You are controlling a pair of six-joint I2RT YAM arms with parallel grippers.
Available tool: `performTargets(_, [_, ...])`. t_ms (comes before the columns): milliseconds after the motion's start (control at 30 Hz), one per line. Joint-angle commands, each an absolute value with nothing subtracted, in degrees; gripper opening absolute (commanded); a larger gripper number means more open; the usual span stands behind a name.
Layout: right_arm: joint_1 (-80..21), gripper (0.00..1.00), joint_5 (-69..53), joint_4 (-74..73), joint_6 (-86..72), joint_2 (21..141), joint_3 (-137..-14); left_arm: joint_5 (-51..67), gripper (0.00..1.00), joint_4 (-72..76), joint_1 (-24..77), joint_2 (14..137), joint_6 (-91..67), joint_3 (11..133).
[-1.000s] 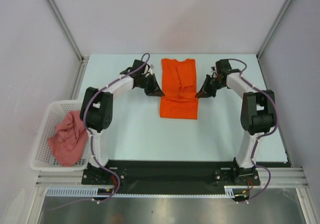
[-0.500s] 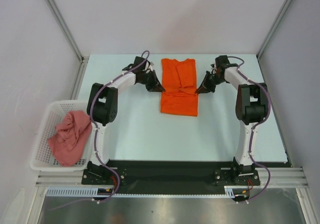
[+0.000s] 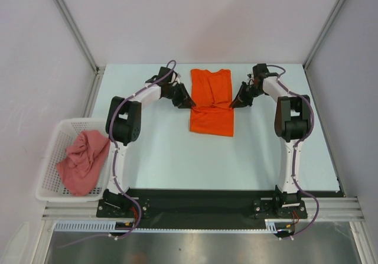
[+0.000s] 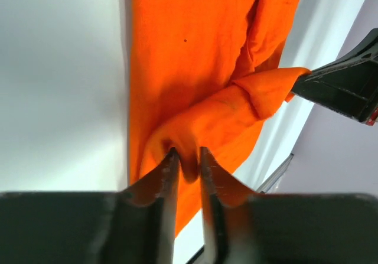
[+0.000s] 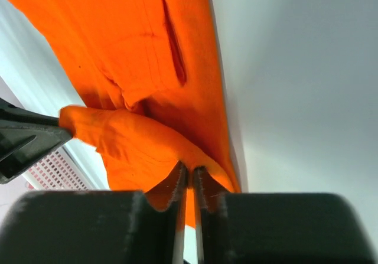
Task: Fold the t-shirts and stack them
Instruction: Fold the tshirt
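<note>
I am stretching both arms toward the far middle of the table (image 3: 159, 152). My left gripper (image 3: 190, 104) and right gripper (image 3: 234, 104) are each pinching a side edge of the orange t-shirt (image 3: 211, 119) lying flat there. The white basket (image 3: 52, 143) on my left is holding the crumpled pink t-shirt (image 3: 82, 160).

There are two t-shirts: one orange t-shirt (image 3: 211, 101) and one salmon-pink t-shirt (image 3: 82, 160). There is one white lattice basket (image 3: 47, 165) and one desk (image 3: 165, 157). Two robot arms show, a left arm (image 3: 121, 125) and a right arm (image 3: 292, 122). Each has one two-fingered pincer, the left pincer (image 3: 191, 105) and the right pincer (image 3: 234, 105).
</note>
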State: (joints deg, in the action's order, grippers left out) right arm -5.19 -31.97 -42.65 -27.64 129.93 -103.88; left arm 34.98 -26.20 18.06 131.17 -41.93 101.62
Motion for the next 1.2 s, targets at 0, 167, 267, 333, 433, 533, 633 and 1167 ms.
performTargets(0, [-4.4,0.15,-33.1,-42.2,-27.8,132.5,-108.9,32.2,0.32,-25.9,17.3,131.0,-41.7,105.2])
performTargets(167, [-2.3,0.32,-34.0,-43.3,-29.1,134.8,-116.2,22.5,0.55,-31.5,17.2,125.4,-35.1,107.7])
performTargets(267, [-1.6,0.47,-34.0,-43.4,-28.0,130.4,-114.8,20.6,0.56,-32.1,17.3,122.0,-32.4,106.1])
performTargets(333, [-2.3,0.5,-34.7,-44.0,-26.7,127.9,-110.5,22.0,0.54,-32.0,17.7,119.2,-31.6,103.6])
performTargets(433, [-5.3,0.52,-32.0,-41.8,-24.9,121.9,-104.3,24.4,0.49,-30.9,20.0,117.1,-30.2,99.8])
performTargets(533, [-8.7,0.56,-29.7,-39.7,-23.6,118.2,-98.4,26.1,0.46,-27.8,22.9,115.5,-29.6,95.7])
performTargets(633, [-10.4,0.58,-31.1,-38.5,-24.1,117.1,-94.9,29.5,0.48,-25.8,24.8,116.5,-29.8,93.7])
performTargets(1167, [-9.2,0.4,-32.3,-32.4,-17.8,102.7,-65.9,30.1,0.45,-22.1,23.1,109.3,-23.6,76.1])
